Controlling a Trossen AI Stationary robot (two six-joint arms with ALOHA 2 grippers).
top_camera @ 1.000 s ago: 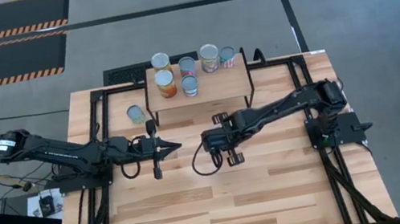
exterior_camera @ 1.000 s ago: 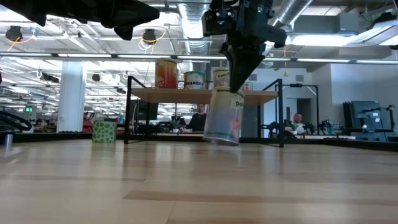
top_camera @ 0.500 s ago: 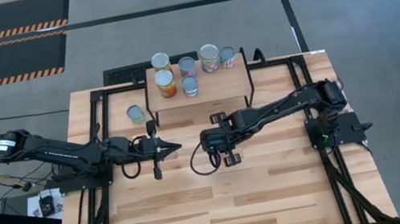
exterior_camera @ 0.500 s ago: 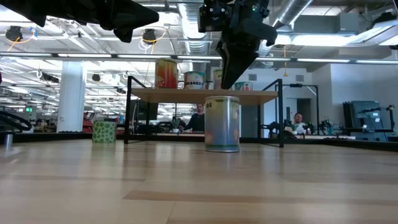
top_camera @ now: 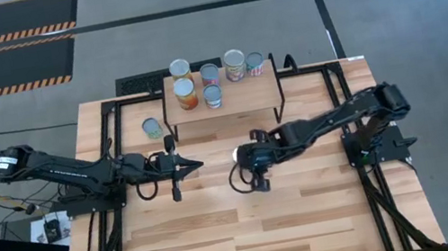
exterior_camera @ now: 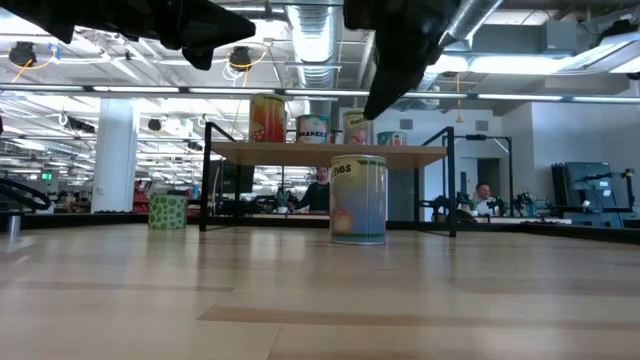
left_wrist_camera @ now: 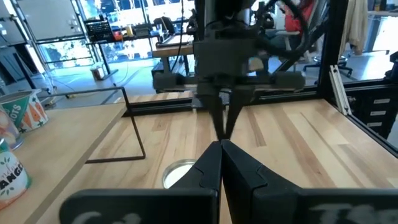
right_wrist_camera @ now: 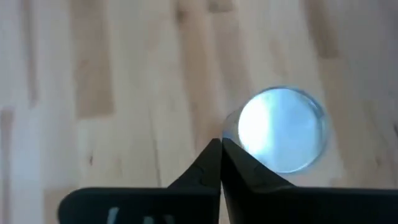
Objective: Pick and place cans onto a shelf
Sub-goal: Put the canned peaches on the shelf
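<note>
From above, the shelf (top_camera: 221, 98) stands at the table's (top_camera: 331, 217) far edge with six cans on it: two at its left (top_camera: 183, 82), two in the middle (top_camera: 212, 85), two at its right (top_camera: 244, 64). A seventh can (top_camera: 151, 127) sits on the table just left of the shelf. An eighth, the loose can (top_camera: 239, 153), stands upright in mid-table, just beside the right gripper (top_camera: 251, 159). The left gripper (top_camera: 197, 163) hangs a little to its left, pointing at it, nothing between them.

At table height, the loose can (exterior_camera: 358, 199) stands alone in front of the shelf (exterior_camera: 330, 153), partly hiding the shelf's underside; the right arm (exterior_camera: 410, 45) hangs above it, not touching. The green-labelled can (exterior_camera: 167, 211) is at the far left. Two people sit in the room behind.

In the left wrist view, the left gripper (left_wrist_camera: 221, 146) has its fingers pressed together, holding nothing; the loose can's top (left_wrist_camera: 178, 173) shows just past them, the right arm beyond.

In the right wrist view, the right gripper (right_wrist_camera: 221, 144) also has its fingers together and empty, their tips just beside the loose can's silver top (right_wrist_camera: 282, 129).
</note>
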